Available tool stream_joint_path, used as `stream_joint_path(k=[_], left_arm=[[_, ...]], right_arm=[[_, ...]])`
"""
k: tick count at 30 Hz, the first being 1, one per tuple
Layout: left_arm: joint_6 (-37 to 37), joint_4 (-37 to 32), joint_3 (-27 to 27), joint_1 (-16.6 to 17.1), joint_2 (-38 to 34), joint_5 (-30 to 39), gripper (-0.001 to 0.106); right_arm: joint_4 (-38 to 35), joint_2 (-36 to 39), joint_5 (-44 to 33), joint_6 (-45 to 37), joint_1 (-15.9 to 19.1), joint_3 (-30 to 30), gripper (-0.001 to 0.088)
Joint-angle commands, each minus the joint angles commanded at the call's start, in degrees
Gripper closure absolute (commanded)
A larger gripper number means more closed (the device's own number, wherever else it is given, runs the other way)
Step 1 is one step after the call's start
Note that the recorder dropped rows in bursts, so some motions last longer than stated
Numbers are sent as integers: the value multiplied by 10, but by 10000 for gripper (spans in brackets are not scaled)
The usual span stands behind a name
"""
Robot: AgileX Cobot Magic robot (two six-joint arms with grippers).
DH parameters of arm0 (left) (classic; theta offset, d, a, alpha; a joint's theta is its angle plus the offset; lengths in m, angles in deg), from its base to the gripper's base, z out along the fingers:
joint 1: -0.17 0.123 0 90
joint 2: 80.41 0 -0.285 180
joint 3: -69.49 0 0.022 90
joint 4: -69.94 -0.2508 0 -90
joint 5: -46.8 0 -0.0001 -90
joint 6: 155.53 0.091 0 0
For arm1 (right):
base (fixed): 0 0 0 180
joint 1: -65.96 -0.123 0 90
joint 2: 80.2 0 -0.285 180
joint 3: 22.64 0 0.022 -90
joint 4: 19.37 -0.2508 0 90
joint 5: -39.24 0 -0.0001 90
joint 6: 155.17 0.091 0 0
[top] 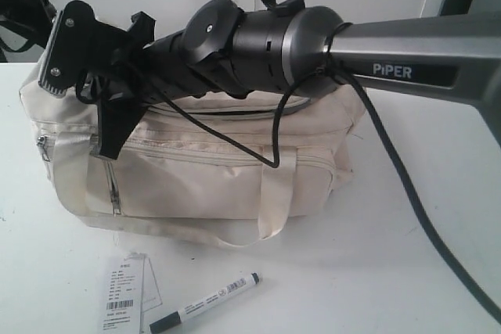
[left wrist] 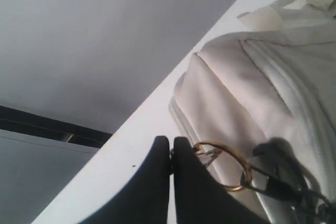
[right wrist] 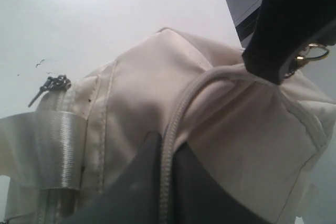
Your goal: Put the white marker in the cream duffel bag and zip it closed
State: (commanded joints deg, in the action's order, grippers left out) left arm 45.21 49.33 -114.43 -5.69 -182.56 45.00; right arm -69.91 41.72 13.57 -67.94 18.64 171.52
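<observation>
Pinches the right gripper (right wrist: pixel 167 141) onto a piped seam (right wrist: pixel 181 103) of the cream duffel bag (top: pixel 219 177). Presses the left gripper (left wrist: pixel 171 143) fully together beside a gold ring (left wrist: pixel 216 143). Finds the white marker (top: pixel 205 301) on the table (top: pixel 376 271) before the bag, beside a paper tag (top: pixel 124 293).

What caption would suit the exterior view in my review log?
Right arm stretched across the cream duffel bag, white marker lying on the table in front beside a paper tag.
</observation>
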Motion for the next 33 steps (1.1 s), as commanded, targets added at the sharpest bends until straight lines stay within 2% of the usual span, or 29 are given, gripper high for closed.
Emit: stream_joint_path(k=[8,10,14,15,17,21,24,27,28,31,33], left_arm=[[0,0,-6,7,-20,-13,1031],[0,0,-6,7,-21,-9,952],[-11,0,-6,7,-17,11,649],[-22,0,-6,7,-16,18,589],[-52,0,-6,7,-9,49,493],[-147,1,-6,7,25,161,479],[-226,14,-6,7,57,279,479],[-218,59,-4,7,88,394,479],[-218,69,2,7,99,412,479],[-207,110,44,7,135,417,479],[-187,140,81,7,162,419,479]], right_arm=[[1,0,0,0,0,0,868],[1,0,1,0,0,0,868],[1,0,4,0,0,0,862],[1,0,7,0,0,0,844],[1,0,20,2,0,0,746],[1,-2,30,4,0,0,477],[1,-8,45,32,0,0,341],[1,-23,61,89,0,0,319],[1,-29,65,125,1,0,319],[1,-57,63,224,3,0,319],[4,-71,34,277,7,0,319]])
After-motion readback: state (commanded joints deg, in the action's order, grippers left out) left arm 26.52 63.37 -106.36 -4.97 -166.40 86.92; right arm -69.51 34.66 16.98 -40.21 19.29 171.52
